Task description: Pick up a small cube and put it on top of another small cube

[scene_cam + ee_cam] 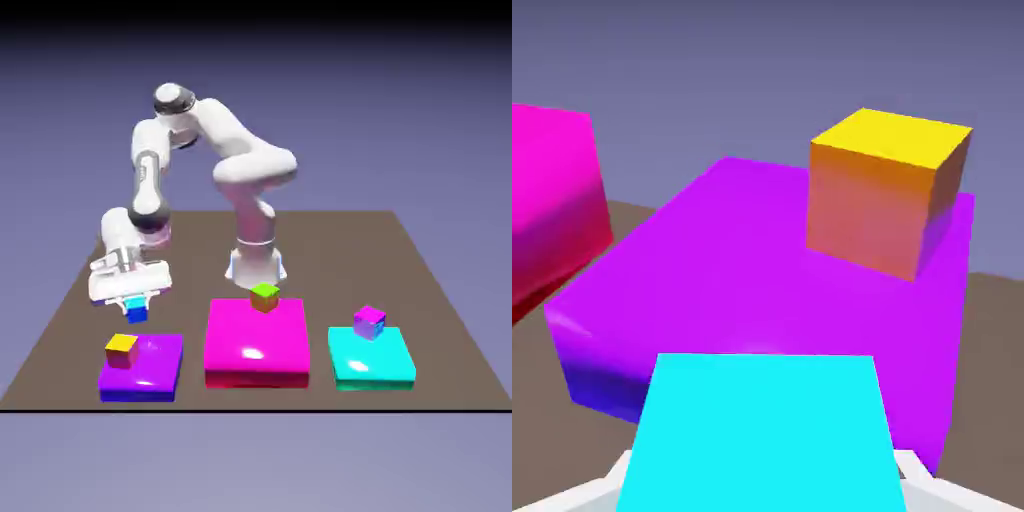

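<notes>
While my gripper (136,301) is closed on the cyan-topped cube (136,310), that cube sits squarely between my fingertips, near the purple block (142,366) at the exterior view's left. The hand view cuts off its lower part, and it hides most of my fingers (597,492).

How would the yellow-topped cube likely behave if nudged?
The yellow-topped cube would probably slide rather than roll, given its flat faces and square edges. Tipping seems unlikely, being about as wide as tall. Near the purple block's edge, it might drop off.
</notes>
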You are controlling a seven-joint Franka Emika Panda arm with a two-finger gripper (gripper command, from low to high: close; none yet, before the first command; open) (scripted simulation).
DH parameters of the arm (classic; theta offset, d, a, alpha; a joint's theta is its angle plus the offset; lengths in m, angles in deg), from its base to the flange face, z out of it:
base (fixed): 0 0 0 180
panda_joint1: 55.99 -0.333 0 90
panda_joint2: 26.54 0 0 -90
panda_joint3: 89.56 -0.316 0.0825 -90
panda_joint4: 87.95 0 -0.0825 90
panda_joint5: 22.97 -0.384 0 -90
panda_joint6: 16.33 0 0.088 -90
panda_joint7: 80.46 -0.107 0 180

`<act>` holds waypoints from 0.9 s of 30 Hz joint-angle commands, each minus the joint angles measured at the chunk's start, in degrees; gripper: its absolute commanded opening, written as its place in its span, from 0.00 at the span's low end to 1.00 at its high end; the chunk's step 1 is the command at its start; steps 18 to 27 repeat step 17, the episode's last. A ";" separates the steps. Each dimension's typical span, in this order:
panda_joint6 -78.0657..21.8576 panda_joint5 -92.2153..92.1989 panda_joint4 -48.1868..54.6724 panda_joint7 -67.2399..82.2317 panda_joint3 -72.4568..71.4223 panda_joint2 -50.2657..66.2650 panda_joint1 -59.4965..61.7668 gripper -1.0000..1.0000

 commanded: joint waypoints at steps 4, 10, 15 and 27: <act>-8.68 -1.51 8.31 -2.77 -4.62 0.38 -7.03 0.00; -13.47 -2.32 14.81 -4.65 -6.64 -0.08 -14.39 0.00; -7.68 -1.24 15.63 -4.02 -1.93 -2.54 -21.15 1.00; -9.45 -1.57 15.37 -4.21 -3.38 -1.79 -19.08 1.00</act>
